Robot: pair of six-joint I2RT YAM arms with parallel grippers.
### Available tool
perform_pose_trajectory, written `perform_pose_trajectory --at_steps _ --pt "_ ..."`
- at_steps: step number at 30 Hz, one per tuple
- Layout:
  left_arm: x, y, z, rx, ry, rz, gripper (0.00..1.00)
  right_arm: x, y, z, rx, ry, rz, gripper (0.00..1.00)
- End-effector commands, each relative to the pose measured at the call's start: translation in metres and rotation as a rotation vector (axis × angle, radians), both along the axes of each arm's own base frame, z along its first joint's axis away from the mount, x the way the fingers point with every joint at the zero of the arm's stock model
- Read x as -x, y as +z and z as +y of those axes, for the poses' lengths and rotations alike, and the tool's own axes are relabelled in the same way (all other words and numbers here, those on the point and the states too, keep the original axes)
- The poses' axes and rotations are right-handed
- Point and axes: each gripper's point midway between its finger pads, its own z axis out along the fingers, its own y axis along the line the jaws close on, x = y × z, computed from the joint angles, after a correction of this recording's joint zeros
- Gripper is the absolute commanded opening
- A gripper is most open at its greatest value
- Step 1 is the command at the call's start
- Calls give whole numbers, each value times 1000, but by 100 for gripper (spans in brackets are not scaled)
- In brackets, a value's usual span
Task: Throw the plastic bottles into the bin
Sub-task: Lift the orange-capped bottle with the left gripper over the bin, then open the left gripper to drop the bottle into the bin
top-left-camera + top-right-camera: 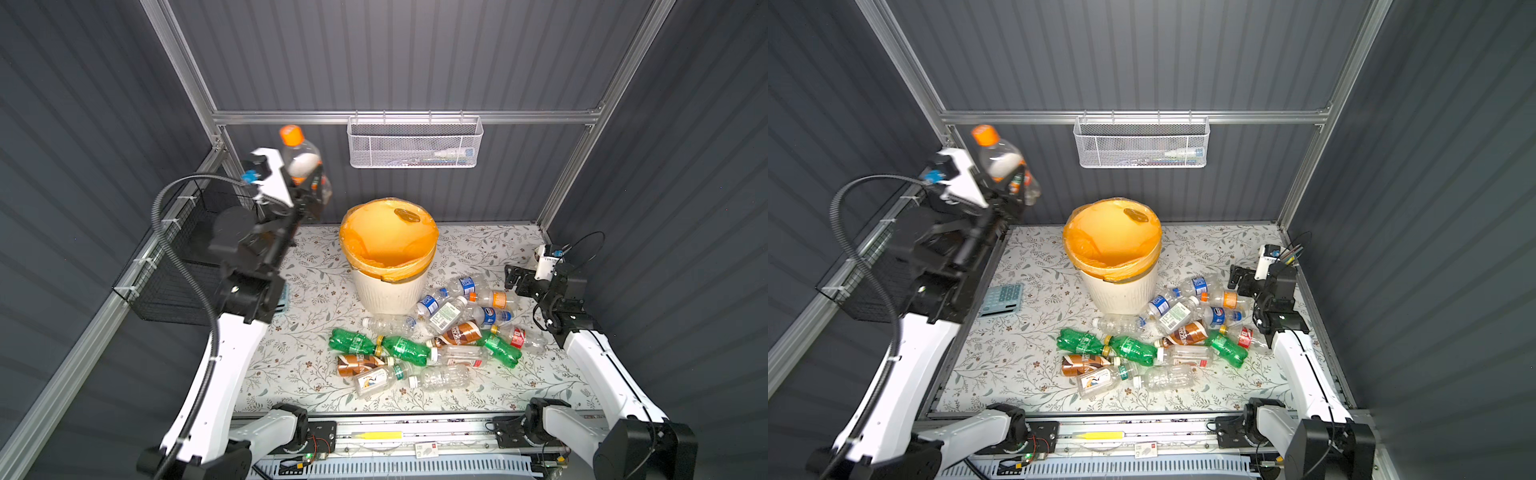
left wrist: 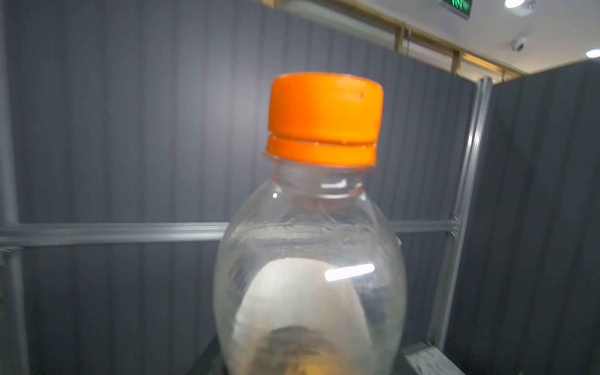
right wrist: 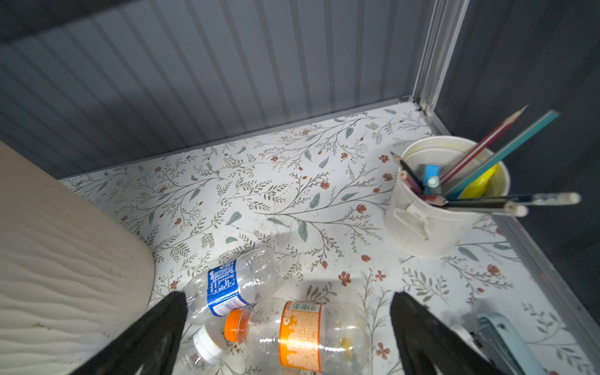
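Fifteen or so plastic bottles lie heaped on the table against the near right side of the bin in both top views, so we judge the job barely begun. The orange liner looks almost empty, bar a brownish patch at its far rim that we cannot name. Left of the bin and well above its rim, the left gripper is clamped on the orange-capped bottle, cap up, not yet over the opening. The right gripper hovers right of the bin, over the heap's far edge.

From the left wrist we see only that orange-capped bottle close up, upright; the fingers gripping it are hidden.

From the right wrist, the right gripper has its fingers spread wide, holding nothing. Between them in the view shows an orange-labelled bottle lying beside the bin; they are well above it, not touching it.
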Motion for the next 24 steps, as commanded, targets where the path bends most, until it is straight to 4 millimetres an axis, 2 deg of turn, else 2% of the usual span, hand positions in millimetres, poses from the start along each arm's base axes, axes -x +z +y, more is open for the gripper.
perform_pose_trajectory --at_steps 1,2,3,4,5,8,11,15,16,24 --pt "-34 -128 -76 -213 -140 362 38 -5 5 14 -47 59 29 99" --pt "-35 -137 -79 -223 -143 398 46 -5 4 15 -48 61 50 99" --pt "-36 -137 -76 -218 -126 410 59 -5 5 15 -47 60 58 99" --pt "-35 -131 -70 -211 -95 400 76 -4 5 14 -47 53 69 99" --pt "-30 -116 -61 -201 -62 359 98 -2 8 11 -42 37 68 99" --pt "-1 -57 -32 -140 11 172 100 3 18 3 -28 -10 34 99" --pt "29 -18 -11 -90 47 47 100 9 22 -4 -28 -60 24 99" --pt "51 -3 -1 -57 38 -8 100 14 12 -13 -26 -115 71 99" --pt "47 -21 -2 -68 42 23 100 15 9 -15 -32 -133 83 99" --pt "44 -88 14 -81 119 142 100 26 -19 -19 -66 -180 194 99"
